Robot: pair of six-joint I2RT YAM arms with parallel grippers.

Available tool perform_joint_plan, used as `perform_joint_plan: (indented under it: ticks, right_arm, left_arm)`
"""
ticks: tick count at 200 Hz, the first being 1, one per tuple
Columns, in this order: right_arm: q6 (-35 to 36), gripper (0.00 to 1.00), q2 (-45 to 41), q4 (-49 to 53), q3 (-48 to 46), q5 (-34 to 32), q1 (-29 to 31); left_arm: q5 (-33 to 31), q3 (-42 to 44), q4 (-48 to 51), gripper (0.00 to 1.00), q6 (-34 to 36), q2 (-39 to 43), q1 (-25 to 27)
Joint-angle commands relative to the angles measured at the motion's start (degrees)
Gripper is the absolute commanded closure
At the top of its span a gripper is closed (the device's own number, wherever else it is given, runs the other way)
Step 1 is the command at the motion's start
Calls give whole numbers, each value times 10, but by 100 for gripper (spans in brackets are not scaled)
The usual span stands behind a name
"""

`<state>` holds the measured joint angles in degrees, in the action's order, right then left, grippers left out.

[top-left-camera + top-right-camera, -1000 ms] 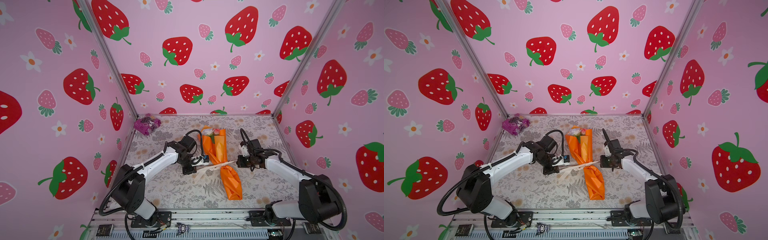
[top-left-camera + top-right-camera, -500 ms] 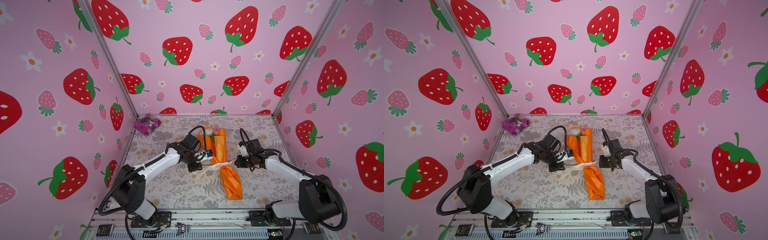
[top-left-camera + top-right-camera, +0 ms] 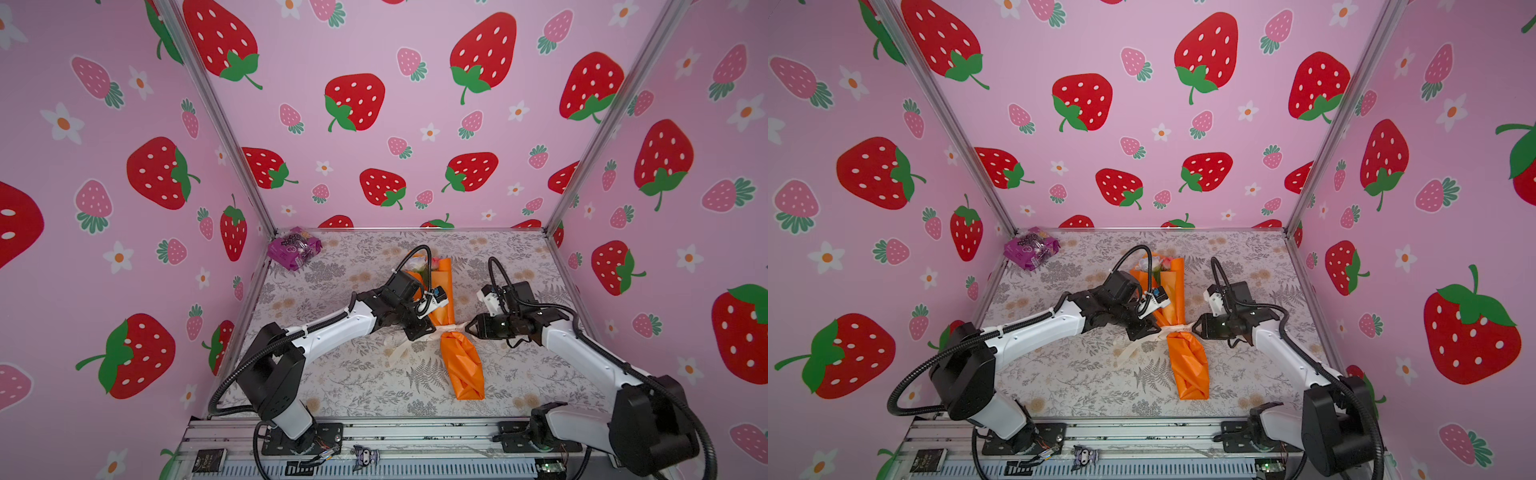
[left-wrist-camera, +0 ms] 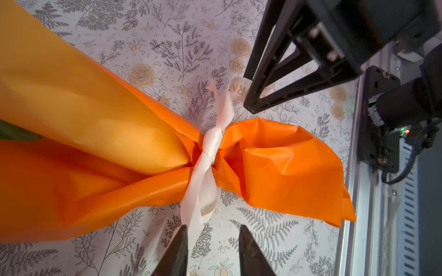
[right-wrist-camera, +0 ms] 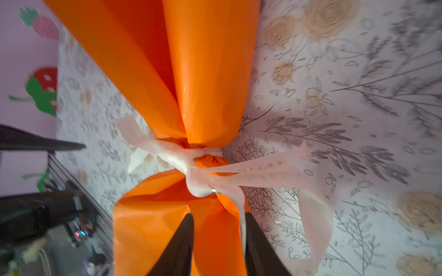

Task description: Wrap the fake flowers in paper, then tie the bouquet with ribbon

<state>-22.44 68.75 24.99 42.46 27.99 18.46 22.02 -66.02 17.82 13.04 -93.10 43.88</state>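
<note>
Bright, even light; right wrist view partly blurred.

The left arm (image 3: 332,328) is lying low and stretched toward the middle. The left gripper (image 3: 419,332) is pointing down and to the right with its jaws standing parted (the gap is showing plainly in the left wrist view). The right arm (image 3: 582,355) is angling in from the opposite side, and the right gripper (image 3: 471,327) is facing the left one. Their tips are sitting near each other but apart, and the right jaws are likewise standing parted.
</note>
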Motion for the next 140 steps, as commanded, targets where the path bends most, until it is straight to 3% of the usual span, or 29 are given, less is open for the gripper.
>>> perform_joint_plan:
  ticks: [1,52,74,140]
  right_arm:
    - [-68,53,-25,-56,-13,23,-57]
    - [-195,50,34,-179,-56,34,-92]
    - [-240,49,81,-266,-82,101,-90]
    - [-261,49,160,-320,-63,133,-67]
  left_arm:
    - [2,-34,-32,63,-43,-6,6]
    - [-3,-34,-23,63,-33,-5,14]
    - [-1,-37,-19,63,-28,-11,17]
    - [-11,-52,-4,64,-22,-26,26]
